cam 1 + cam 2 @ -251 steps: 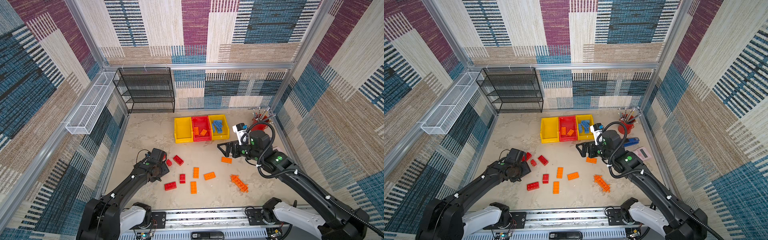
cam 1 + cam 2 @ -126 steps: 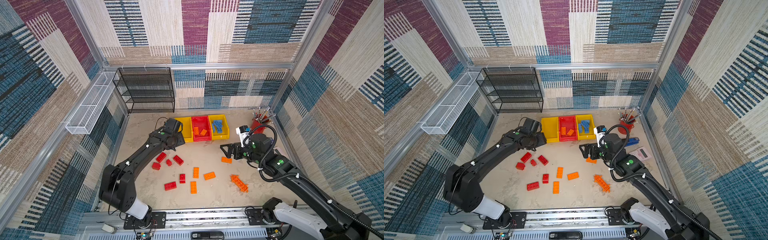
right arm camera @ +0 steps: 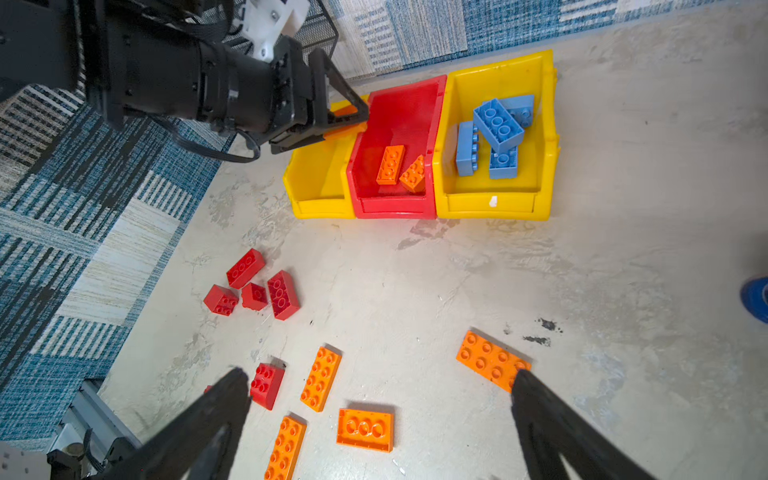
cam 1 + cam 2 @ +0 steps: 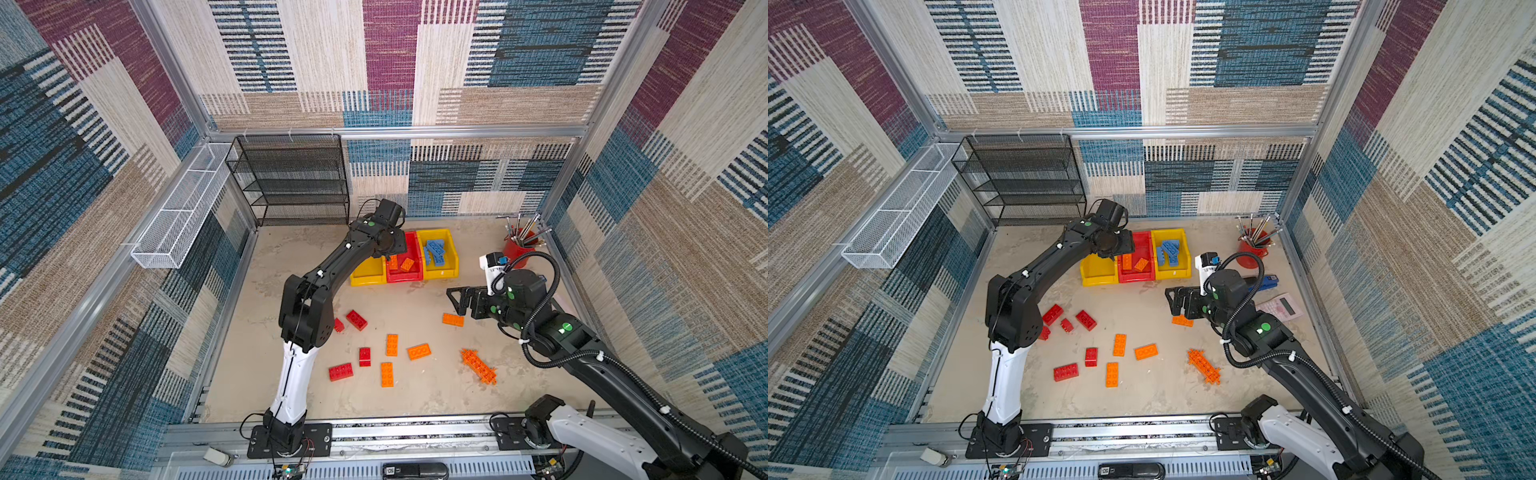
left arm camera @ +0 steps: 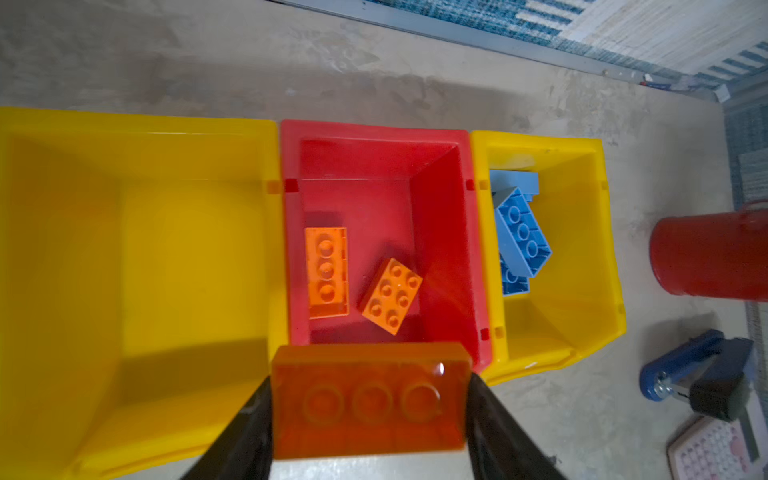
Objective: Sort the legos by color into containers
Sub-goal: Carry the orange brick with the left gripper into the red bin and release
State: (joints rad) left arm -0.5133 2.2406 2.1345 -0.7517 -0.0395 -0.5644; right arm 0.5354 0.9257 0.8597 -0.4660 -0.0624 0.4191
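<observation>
My left gripper (image 5: 370, 415) is shut on an orange lego (image 5: 370, 399), hovering over the red container (image 5: 374, 166) near its border with the left yellow container (image 5: 124, 249). In both top views this gripper (image 4: 397, 245) (image 4: 1121, 245) covers the bins' back. Two orange legos (image 5: 326, 272) lie in the red container and blue legos (image 5: 521, 232) in the right yellow container (image 5: 582, 249). My right gripper (image 3: 378, 374) hangs open above the floor, one finger beside a flat orange lego (image 3: 486, 357). Red legos (image 3: 249, 286), orange legos (image 3: 320, 378) and the spiky orange piece (image 4: 478, 366) lie loose.
A red cup of tools (image 4: 517, 247) stands at the back right, with a blue stapler (image 4: 1264, 282) and a pink calculator (image 4: 1281, 307) near the right wall. A black wire shelf (image 4: 291, 183) and a white wire basket (image 4: 183, 208) line the back left.
My left gripper has travelled from the floor by the red legos back to the bins. The right gripper has stayed open and barely shifted.
</observation>
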